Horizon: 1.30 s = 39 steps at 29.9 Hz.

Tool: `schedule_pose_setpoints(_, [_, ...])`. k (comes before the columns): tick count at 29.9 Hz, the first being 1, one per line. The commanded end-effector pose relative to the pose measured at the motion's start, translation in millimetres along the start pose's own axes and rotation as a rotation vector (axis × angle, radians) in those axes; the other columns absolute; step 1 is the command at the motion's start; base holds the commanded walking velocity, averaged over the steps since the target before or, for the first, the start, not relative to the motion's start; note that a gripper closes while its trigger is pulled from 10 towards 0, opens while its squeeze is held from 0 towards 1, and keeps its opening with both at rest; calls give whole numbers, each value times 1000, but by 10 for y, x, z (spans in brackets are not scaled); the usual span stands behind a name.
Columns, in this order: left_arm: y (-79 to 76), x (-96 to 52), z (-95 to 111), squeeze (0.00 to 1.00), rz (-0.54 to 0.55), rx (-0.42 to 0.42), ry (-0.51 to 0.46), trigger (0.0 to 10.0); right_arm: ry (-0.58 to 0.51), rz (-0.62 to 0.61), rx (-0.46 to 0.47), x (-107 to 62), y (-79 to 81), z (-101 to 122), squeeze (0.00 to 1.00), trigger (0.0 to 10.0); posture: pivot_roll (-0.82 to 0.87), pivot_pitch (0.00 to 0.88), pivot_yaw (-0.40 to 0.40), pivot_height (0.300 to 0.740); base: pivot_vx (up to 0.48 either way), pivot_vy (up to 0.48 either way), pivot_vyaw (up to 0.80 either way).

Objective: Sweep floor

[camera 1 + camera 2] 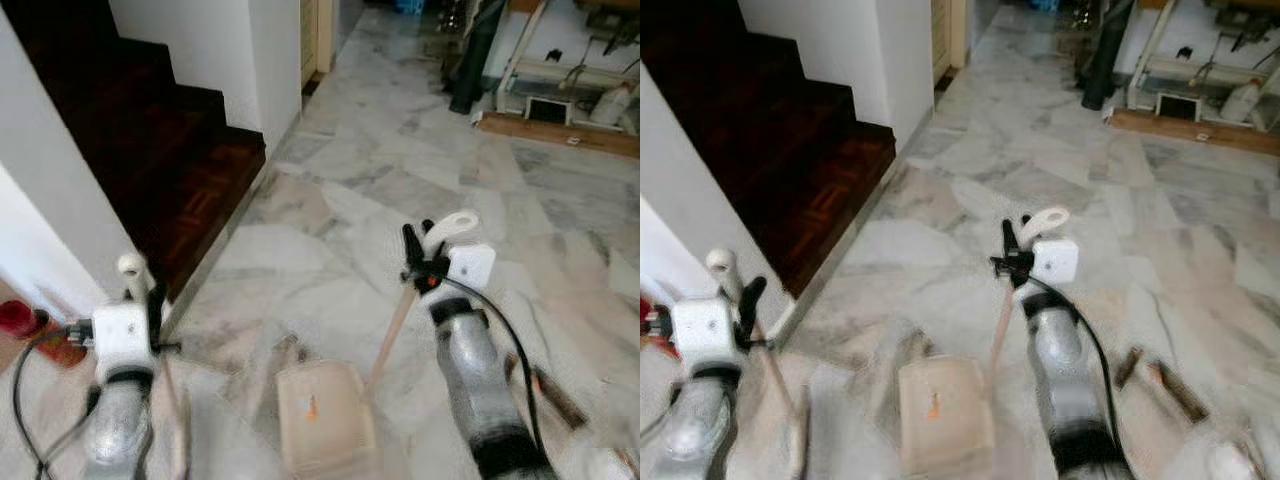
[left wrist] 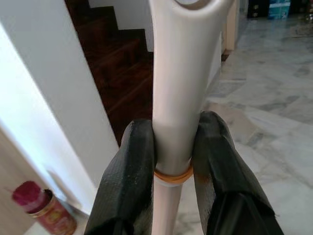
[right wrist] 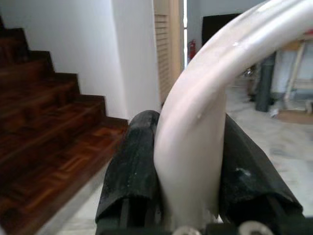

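Left wrist view: black fingers (image 2: 129,176) of left pincer (image 2: 172,166) clamped on both sides of a white broom handle (image 2: 178,98), just above an orange ring.
Right wrist view: right pincer (image 3: 188,166) closed around the curved white dustpan handle (image 3: 195,142), fingers pressed to either side.
Left pincer in left eye view: low, at the robot's left (image 1: 150,305), beside the foot of the dark wooden stairs (image 1: 170,170).
Right pincer in left eye view: (image 1: 425,255), raised above the marble floor (image 1: 420,170), gripping the looped handle top.
Dustpan (image 1: 320,415): pale, blurred, on the floor below and between the two pincers, its slim shaft running up to the right pincer.
Red jar (image 2: 41,208): on the floor by the white wall, near the left pincer.
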<state>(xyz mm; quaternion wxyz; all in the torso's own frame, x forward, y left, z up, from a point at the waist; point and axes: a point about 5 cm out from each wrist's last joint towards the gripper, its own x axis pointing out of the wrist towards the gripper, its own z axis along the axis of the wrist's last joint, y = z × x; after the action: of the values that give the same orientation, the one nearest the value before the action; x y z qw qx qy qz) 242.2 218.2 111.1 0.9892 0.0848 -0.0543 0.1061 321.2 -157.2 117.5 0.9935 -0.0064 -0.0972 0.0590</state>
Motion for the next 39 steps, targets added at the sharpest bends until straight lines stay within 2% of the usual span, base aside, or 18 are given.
schedule_pose_setpoints(1, [40, 12, 65, 0, 13, 10, -31, 10000, -45, 16, -2, 59, 52, 103, 0, 10000, 29, 102, -26, 740, 382, 0, 0])
schedule_pose_setpoints(23, [23, 2, 54, 0, 26, 2, -28, 10000, -44, 30, -2, 88, 46, 120, 0, 10000, 21, 107, -41, 740, 383, 0, 0])
schedule_pose_setpoints(39, [-6, -8, 35, 0, 14, -4, -25, 10000, -50, 39, -1, 97, 60, 132, 0, 10000, 15, 80, -40, 740, 383, 0, 0])
